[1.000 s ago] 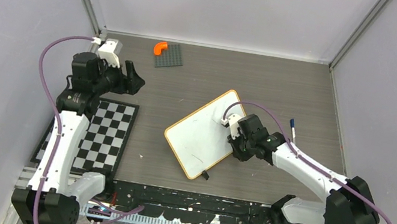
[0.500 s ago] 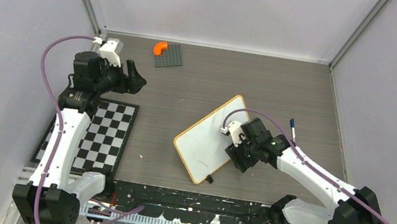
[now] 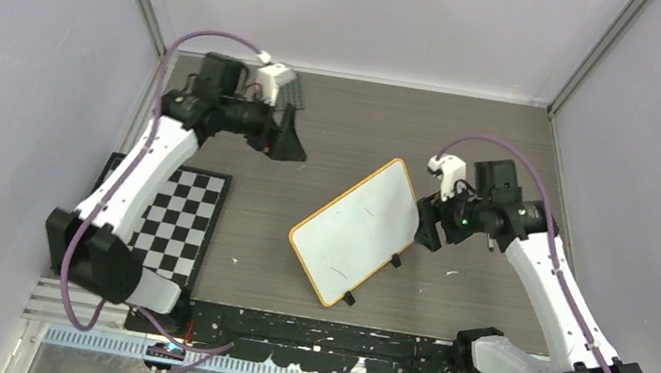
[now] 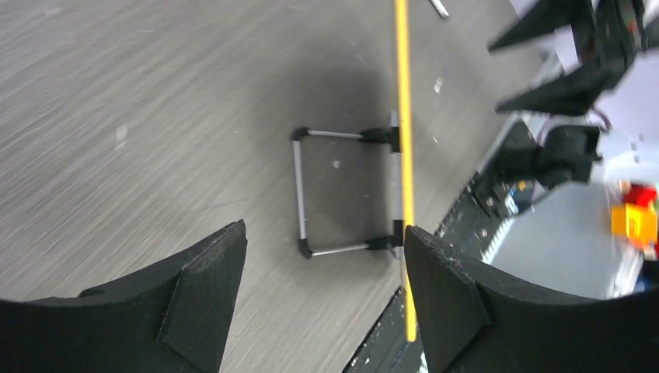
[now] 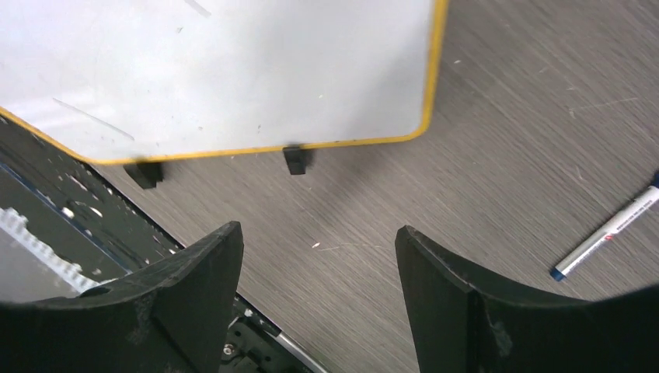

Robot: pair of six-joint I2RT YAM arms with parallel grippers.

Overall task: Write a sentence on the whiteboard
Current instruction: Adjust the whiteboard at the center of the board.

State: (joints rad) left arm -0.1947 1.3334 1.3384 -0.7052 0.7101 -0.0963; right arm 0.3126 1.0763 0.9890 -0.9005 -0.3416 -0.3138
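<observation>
The whiteboard (image 3: 354, 231) lies slanted at mid-table, white face up, with a yellowish rim and black clip feet. The sentence is out of view; the face shows only faint smudges. My right gripper (image 3: 426, 225) hovers open just off the board's right edge. In the right wrist view the board (image 5: 233, 70) sits above that empty gripper (image 5: 317, 229). My left gripper (image 3: 288, 144) is open, up and to the left of the board and apart from it. The left wrist view shows the board (image 4: 402, 155) edge-on as a yellow strip beyond the open left gripper (image 4: 322, 229).
A blue-capped marker (image 5: 606, 237) lies on the table right of the board. A checkerboard mat (image 3: 169, 220) covers the near left. The left wrist hides most of a dark studded plate (image 3: 296, 95) at the back. A black rail (image 3: 312, 331) runs along the near edge.
The right gripper has opened and drawn back off the whiteboard to its right edge, after the board slid right. The left arm swung from over the checkerboard mat toward the back centre.
</observation>
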